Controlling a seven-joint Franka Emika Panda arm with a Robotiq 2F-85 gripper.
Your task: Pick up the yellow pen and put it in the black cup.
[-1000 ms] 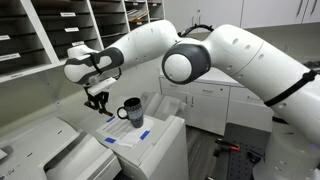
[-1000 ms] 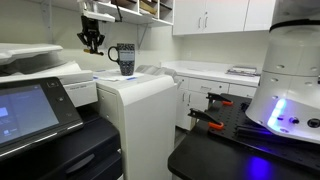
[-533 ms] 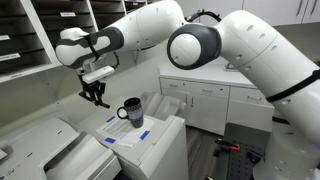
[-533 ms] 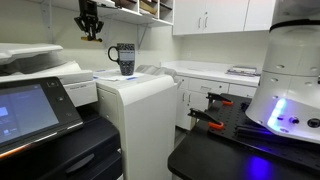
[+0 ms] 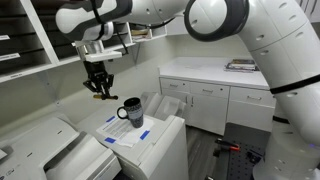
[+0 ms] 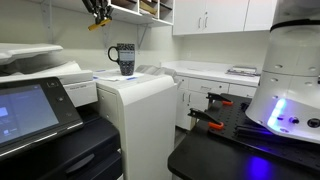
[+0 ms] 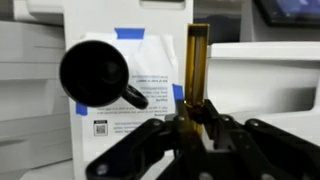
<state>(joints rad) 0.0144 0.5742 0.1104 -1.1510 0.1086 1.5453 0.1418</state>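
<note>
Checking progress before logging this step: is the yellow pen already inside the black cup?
No, in the wrist view the yellow pen is clamped in the gripper, clear of the black cup.

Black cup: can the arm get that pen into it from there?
Probably yes: the black cup stands open-mouthed, nothing over it; the yellow pen, held in the jaws, hangs above and to one side.

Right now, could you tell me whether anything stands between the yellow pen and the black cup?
Nothing visible does. The claw holds the yellow pen aloft; the black cup stands below and aside, its mouth open, with only air between.
</note>
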